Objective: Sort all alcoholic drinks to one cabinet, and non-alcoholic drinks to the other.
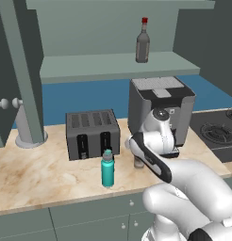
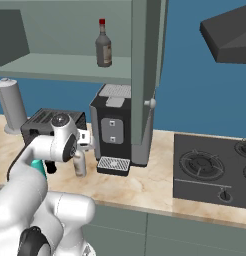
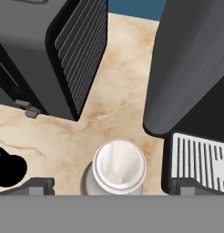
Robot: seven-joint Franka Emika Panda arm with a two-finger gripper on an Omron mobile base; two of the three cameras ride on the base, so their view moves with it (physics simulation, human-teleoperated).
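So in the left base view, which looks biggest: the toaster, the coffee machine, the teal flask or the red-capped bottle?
Biggest to smallest:
1. coffee machine
2. toaster
3. and 4. red-capped bottle and teal flask: alike, and the bottle sits farther away, so unsure.

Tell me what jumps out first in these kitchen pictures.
The big white robot arm fills the foreground, its open pincer poised straight above a pale cream bottle that stands on the marble counter between the toaster and the coffee machine. A red-capped grey bottle sits alone on the open cabinet shelf, and a teal flask stands before the toaster.
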